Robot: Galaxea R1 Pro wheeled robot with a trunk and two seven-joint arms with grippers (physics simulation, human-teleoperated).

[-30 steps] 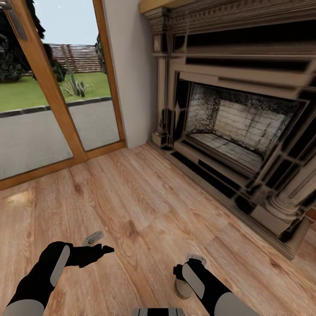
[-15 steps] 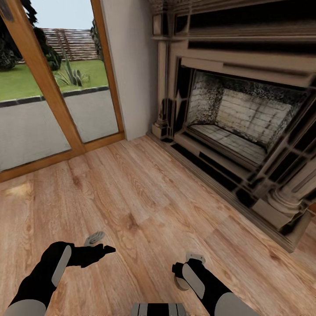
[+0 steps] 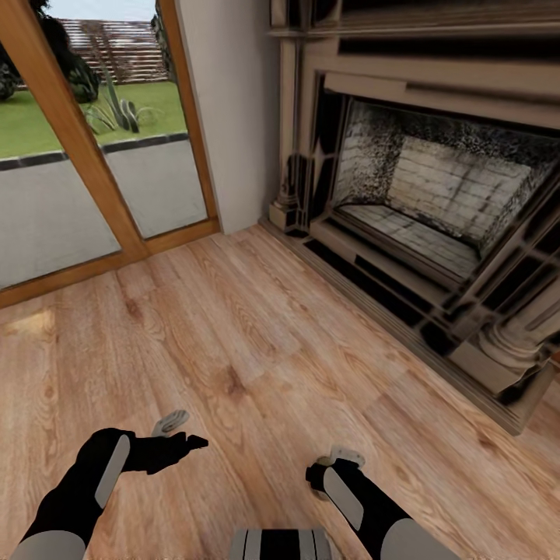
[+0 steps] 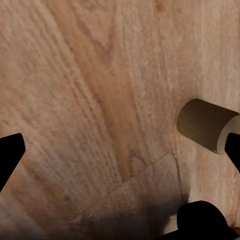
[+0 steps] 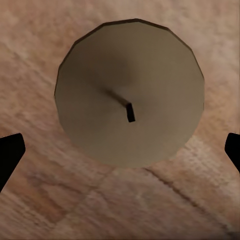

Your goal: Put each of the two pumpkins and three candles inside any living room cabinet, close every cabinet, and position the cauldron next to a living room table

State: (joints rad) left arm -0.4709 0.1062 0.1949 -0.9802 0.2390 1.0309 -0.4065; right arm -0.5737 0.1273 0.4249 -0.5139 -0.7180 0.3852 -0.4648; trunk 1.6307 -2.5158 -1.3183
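The robot faces a wooden floor [image 3: 257,342] with a brick fireplace [image 3: 420,194] ahead to the right and a glass door [image 3: 85,155] to the left. The right gripper [image 5: 120,150] hangs straight over a candle [image 5: 130,92] standing upright on the floor, its round cream top and short dark wick seen from above; the fingers [image 5: 9,152] are spread wide to either side of it and hold nothing. From the left wrist the same candle [image 4: 206,125] shows off to one side on the boards. The left gripper [image 4: 120,150] is also wide open and empty, held low over bare floor.
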